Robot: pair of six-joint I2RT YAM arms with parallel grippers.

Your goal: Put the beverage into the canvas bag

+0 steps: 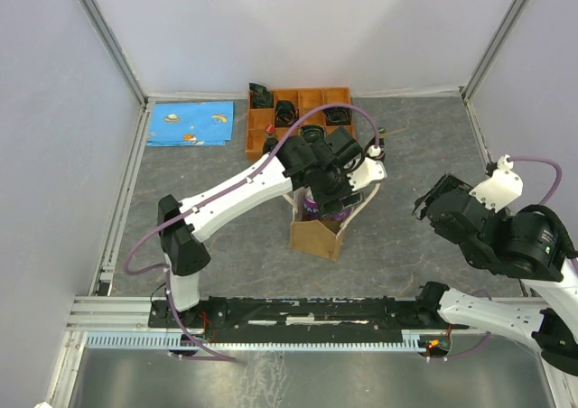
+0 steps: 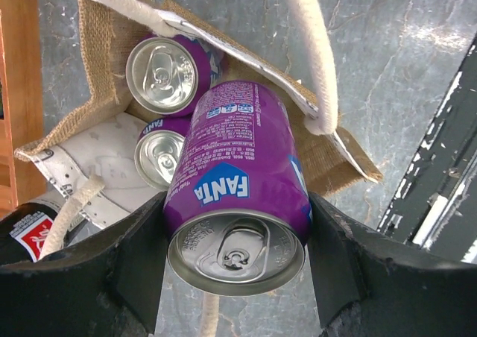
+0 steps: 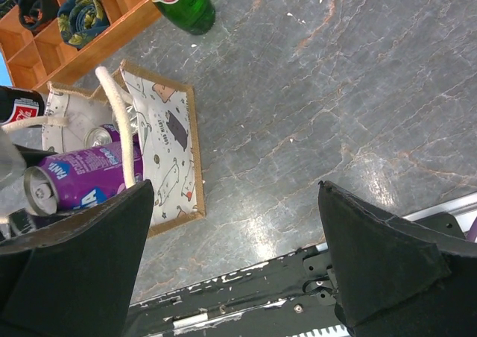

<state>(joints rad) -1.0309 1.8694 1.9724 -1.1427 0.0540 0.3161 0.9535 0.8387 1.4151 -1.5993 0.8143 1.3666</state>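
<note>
Two cans (image 2: 162,74) are sitting in the canvas bag (image 2: 104,91), tops showing. Left pincer (image 2: 235,236) is pinching a third, the purple Fanta can (image 2: 238,158), just above the bag mouth, long axis tilting base-first toward the opening. Right pincer (image 3: 237,195) is hanging spread, empty, well apart.

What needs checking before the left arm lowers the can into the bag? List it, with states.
1. Left pincer clamped on the purple Fanta aluminium can: ok.
2. Can over the mouth of the tan canvas bag: ok.
3. Room beside the two purple cans already inside: cannot tell.
4. Cream rope handle clear of the can's path: cannot tell; it runs close beside.
5. Right pincer open, away from the bag: ok.
</note>
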